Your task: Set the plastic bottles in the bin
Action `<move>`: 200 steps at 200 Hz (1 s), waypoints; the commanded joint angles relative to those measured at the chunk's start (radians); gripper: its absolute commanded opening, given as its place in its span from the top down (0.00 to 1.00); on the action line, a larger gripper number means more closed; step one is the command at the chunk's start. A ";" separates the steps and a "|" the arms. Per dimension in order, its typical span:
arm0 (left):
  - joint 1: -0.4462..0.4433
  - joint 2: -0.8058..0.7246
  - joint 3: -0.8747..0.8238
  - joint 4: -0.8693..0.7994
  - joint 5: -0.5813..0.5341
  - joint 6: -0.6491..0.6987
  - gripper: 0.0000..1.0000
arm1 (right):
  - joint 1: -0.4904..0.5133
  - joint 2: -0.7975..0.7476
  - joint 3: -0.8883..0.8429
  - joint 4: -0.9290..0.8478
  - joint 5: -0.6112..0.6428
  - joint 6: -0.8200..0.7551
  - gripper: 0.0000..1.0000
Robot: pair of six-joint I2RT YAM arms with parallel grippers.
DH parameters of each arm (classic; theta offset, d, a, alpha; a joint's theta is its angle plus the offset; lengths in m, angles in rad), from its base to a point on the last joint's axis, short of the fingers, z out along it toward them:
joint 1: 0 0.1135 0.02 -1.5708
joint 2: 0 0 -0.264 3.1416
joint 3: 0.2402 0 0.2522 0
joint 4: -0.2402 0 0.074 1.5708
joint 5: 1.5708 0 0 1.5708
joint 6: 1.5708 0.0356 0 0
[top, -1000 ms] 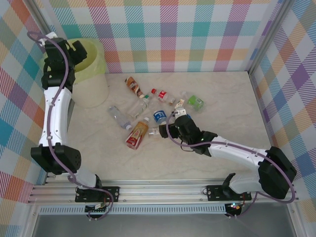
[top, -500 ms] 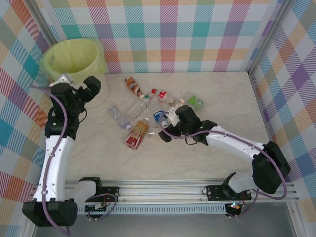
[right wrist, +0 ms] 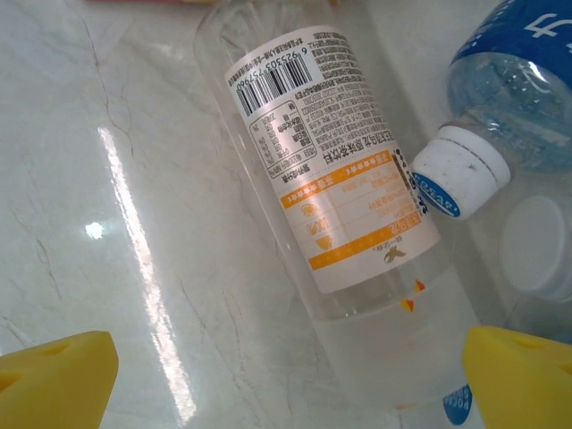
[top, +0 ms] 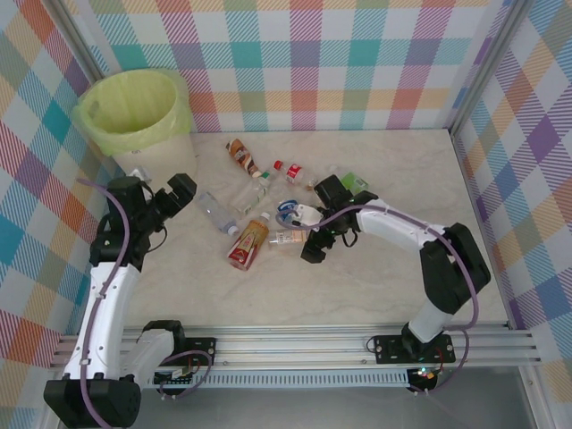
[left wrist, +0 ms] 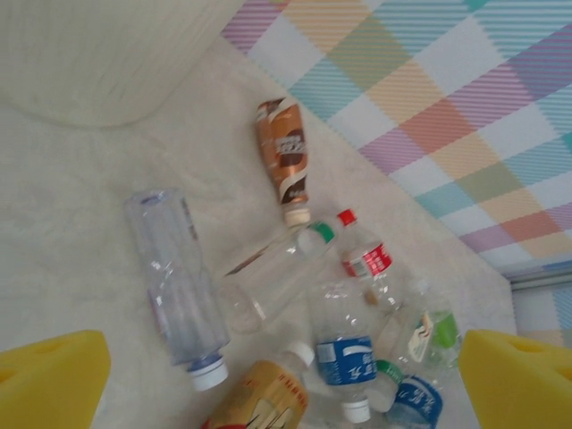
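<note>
As the right gripper (right wrist: 286,375) hangs spread wide over the orange-labelled bottle (right wrist: 331,170), well apart from the bin (top: 179,100) at far left, its finger may catch the blue-labelled bottle (right wrist: 523,76) just beside.

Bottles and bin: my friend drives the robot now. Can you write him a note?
Left claw: open, empty, above the table near the round white bin with the yellow-green bag.
Right claw: open, over a clear plastic bottle with a white-and-orange label, not gripped.
The other small clear plastic bottles lie clustered mid-table.
Done: cannot tell what is in the bin.
Left: bin them all.
</note>
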 commanded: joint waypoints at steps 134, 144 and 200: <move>0.002 -0.021 -0.105 0.018 0.029 -0.048 0.00 | -0.001 0.165 -0.013 0.169 0.047 -0.322 0.11; 0.002 -0.020 -0.108 0.017 0.035 -0.047 0.00 | 0.001 0.171 -0.014 0.168 0.044 -0.321 0.12; 0.003 0.012 -0.113 0.017 0.081 -0.044 0.00 | 0.012 0.171 -0.059 0.201 0.082 -0.281 0.28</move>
